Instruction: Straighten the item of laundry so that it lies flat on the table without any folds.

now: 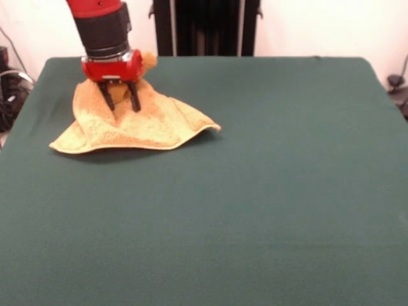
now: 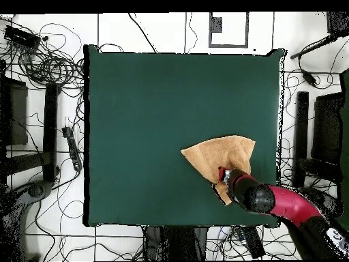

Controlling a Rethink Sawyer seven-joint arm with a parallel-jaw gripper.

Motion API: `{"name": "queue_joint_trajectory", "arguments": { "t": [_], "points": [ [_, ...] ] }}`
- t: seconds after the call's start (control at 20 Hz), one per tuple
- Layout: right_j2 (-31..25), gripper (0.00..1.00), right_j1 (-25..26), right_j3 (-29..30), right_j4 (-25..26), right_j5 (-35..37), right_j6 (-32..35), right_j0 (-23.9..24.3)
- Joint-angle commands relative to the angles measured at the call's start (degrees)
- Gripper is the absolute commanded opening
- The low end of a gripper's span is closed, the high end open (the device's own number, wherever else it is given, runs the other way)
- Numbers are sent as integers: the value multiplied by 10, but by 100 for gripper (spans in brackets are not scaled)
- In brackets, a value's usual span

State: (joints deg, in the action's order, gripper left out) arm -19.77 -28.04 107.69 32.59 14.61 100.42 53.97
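Orange-tan terry-cloth towel (image 1: 137,121) bunched on dark green felt table (image 1: 255,204); red-black gripper (image 1: 120,102) pinching its raised fold.

We see a small orange-tan terry-cloth towel (image 1: 134,121), its colour warm and even, a slightly deeper orange showing along one band near its lower edge. Under it we have the big rectangular bench (image 1: 255,191) in plain dark green felt-like cloth, no pattern at all. Over the towel we catch the robot's claw (image 1: 119,99): bright red housing, thin black fingers (image 1: 134,97) below, and a black collar above that. From overhead we pick out the red and black arm (image 2: 286,203), the pale white floor (image 2: 157,31), and tangled black cables (image 2: 51,65) across it.
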Motion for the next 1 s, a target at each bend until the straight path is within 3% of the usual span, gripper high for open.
{"name": "queue_joint_trajectory", "arguments": {
  "t": [0.05, 0.35, 0.65, 1.0],
  "points": [
    [-26, 100, 58, 19, 82, 3, -49, -25],
    [-12, 100, 65, 7, 96, -19, -8, -57],
    [63, 100, 84, -28, 101, -66, 72, -158],
    [126, 100, 131, -70, 73, -84, 94, -244]
  ]
}}
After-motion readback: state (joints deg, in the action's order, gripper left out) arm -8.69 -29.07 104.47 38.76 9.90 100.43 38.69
